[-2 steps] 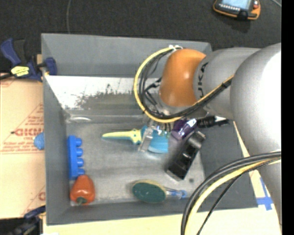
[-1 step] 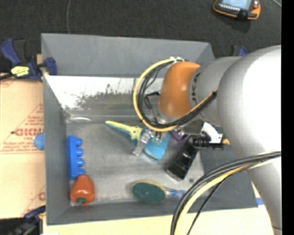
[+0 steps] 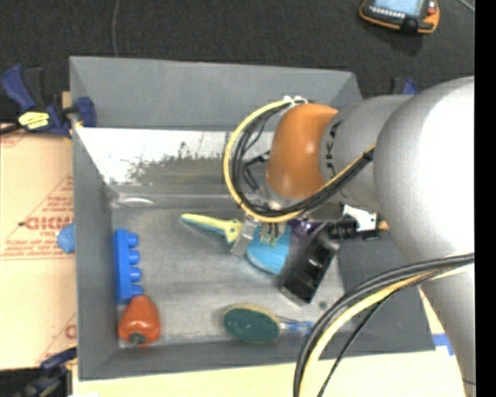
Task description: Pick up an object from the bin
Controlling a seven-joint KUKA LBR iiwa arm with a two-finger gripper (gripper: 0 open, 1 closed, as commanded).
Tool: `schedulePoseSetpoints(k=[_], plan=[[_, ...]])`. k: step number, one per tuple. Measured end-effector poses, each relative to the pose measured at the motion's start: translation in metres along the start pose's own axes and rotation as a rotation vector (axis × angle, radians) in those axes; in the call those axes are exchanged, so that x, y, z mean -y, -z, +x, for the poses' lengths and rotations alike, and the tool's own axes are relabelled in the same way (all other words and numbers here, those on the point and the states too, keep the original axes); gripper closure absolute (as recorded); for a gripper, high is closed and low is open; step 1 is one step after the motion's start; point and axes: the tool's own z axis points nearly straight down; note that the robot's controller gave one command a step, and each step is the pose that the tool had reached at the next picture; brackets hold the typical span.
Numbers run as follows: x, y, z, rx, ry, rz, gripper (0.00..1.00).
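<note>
In the middle of the grey bin (image 3: 91,222), a little right of its centre, lies a light blue rounded thing (image 3: 270,257), partly covered by the arm. The end effector (image 3: 260,231) is low over its upper left edge. I cannot tell whether the end effector is open or closed, or whether it grips anything, because the orange cover (image 3: 302,151) on the wrist and the looped cables (image 3: 231,151) hide it from above. Just left of the light blue thing lies a long yellow thing with a teal end (image 3: 208,224), its narrow tip pointing to the upper left; the two seem to touch. On the right side of the light blue thing, just beside it, a black box-like thing (image 3: 307,270) lies tilted. Below these, near the lower wall, lies a dark green oval brush (image 3: 250,324) with a clear handle going to the right. Well apart, along the left wall, a blue toothed brick (image 3: 126,263) lies lengthwise. Just below it, in the lower left corner, is an orange-red pepper (image 3: 139,321). The grey arm (image 3: 422,180) comes in from the right of the frame.
</note>
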Motion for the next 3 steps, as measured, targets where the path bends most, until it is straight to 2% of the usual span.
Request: schedulePoseSetpoints(k=[2,3], plan=[[0.001,0.008,0.001,-0.001,0.001,0.001,1.00],[0.000,0.025,-0.001,0.001,0.001,-0.001,1.00]])
